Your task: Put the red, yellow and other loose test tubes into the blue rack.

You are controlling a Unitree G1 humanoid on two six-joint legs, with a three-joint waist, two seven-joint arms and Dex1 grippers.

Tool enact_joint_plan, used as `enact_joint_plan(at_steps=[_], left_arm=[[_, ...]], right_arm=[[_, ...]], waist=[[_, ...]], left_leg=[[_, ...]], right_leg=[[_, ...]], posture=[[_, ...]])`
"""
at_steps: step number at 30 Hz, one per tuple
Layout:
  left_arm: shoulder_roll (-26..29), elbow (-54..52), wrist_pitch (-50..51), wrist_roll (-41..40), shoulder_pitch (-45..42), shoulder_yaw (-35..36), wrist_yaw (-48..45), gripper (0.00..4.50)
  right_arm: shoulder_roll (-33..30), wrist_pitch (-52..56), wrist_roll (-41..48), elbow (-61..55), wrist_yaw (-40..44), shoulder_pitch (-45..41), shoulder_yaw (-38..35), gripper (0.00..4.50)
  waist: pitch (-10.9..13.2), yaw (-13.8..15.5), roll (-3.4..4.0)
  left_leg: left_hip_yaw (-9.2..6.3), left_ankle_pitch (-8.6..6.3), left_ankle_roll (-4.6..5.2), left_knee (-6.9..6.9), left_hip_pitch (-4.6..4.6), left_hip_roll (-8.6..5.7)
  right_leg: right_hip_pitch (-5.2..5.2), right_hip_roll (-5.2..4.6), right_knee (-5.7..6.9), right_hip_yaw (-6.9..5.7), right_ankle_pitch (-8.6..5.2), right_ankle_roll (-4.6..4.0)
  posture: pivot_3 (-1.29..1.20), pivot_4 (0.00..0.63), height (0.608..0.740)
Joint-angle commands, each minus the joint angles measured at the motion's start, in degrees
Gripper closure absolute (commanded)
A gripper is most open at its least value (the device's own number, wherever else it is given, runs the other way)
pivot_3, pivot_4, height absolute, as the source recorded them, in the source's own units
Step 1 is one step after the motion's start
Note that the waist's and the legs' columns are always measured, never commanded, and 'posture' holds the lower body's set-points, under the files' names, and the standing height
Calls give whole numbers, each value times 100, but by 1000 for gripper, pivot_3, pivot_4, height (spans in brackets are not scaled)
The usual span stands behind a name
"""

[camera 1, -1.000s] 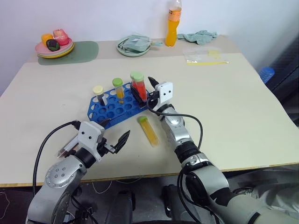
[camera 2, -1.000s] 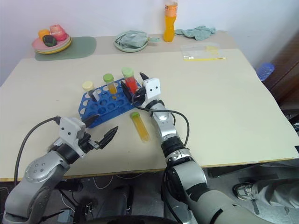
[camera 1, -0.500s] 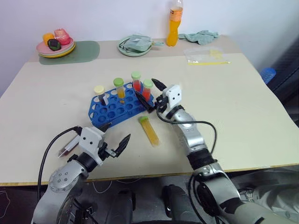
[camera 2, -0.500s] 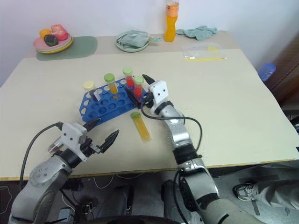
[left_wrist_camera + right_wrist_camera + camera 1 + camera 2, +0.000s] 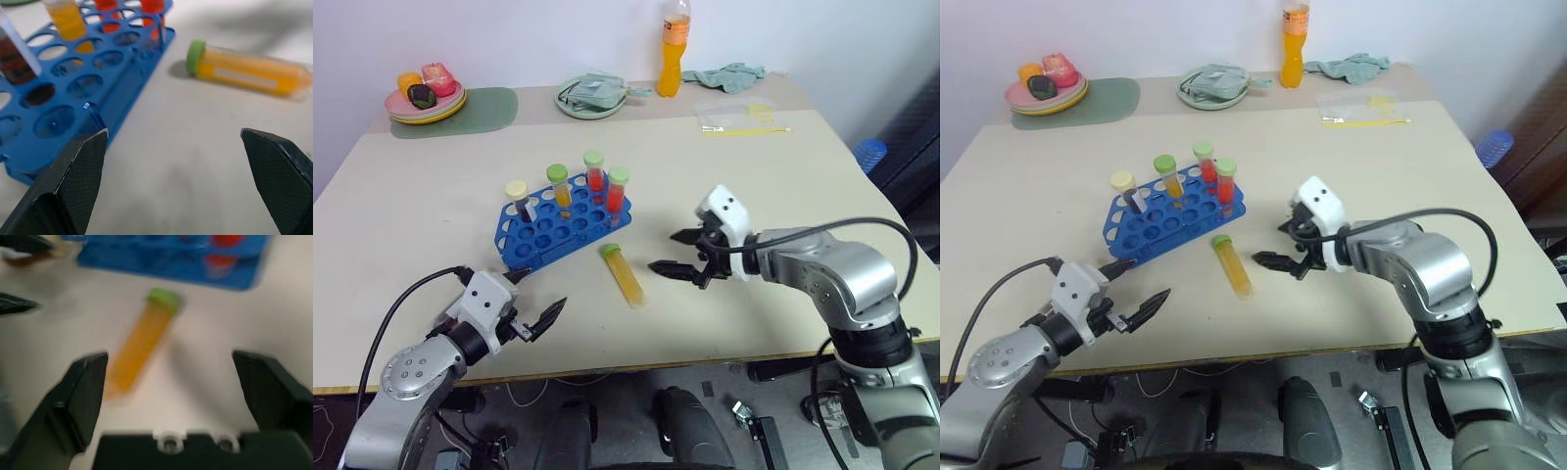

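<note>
The blue rack (image 5: 558, 223) stands left of the table's middle. Upright in it are a dark tube with a cream cap (image 5: 517, 196), a yellow tube (image 5: 558, 186) and two red tubes (image 5: 595, 170) (image 5: 618, 189), all three green-capped. One loose yellow tube (image 5: 626, 275) with a green cap lies flat just in front of the rack. My right gripper (image 5: 663, 251) hovers open to the right of this tube, pointing at it, holding nothing. My left gripper (image 5: 540, 290) is open and empty near the front edge, facing the rack (image 5: 58, 98) and the lying tube (image 5: 244, 73).
Along the far edge stand a tall orange drink bottle (image 5: 675, 54), a plate of fruit (image 5: 426, 96) on a green mat (image 5: 489, 106), a dish holding a cloth (image 5: 592, 96), a teal cloth (image 5: 729, 75) and a clear plastic bag (image 5: 739, 116).
My right gripper drew back to the right and toward me. My left gripper sank slightly to the left.
</note>
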Motion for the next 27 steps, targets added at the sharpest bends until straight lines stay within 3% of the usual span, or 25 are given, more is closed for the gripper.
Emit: enact_joint_plan(at_steps=[1,11,18,21,26,27], left_arm=[[67,20,-189,4,-23,125,-146,0],[-247,247,-755,146,491,78,-178,0],[-432,475,-1169,300,710,51,-220,0],[-495,444,-1214,364,743,-15,-177,0],[-556,363,-1191,411,768,-30,-152,0],[-560,353,-1185,414,770,-28,-151,0]], right_arm=[[471,839,420,391,-845,-593,-51,42],[1567,839,2321,3190,-4770,-1472,-190,42],[1804,839,3881,3827,-6436,-1620,-145,42],[1890,839,4076,3995,-6962,-1592,-228,888],[1930,839,4425,4075,-7515,-1578,-292,3480],[1906,839,4546,4068,-7572,-1599,-269,3758]], waist=[[-3,22,-5],[-4,-1,-7],[-4,-1,-6],[-5,-2,-6],[-5,-7,-5],[-4,-9,-5]], left_leg=[[-2,0,0,0,-2,0],[2,-1,1,-5,-11,-3],[2,-1,2,-4,-11,-2],[2,-1,3,-4,-11,-2],[3,-1,3,-4,-11,-1],[3,-2,3,-4,-11,0]], right_leg=[[0,0,-1,-1,0,0],[-6,-11,-7,-1,1,2],[-7,-7,-4,-2,1,2],[-6,-7,-4,-2,1,2],[-6,-6,-4,-2,1,2],[-6,-5,-4,-2,1,2]], posture=[[0,150,740],[0,150,740],[0,150,740],[0,150,740],[0,150,740],[0,150,740]])
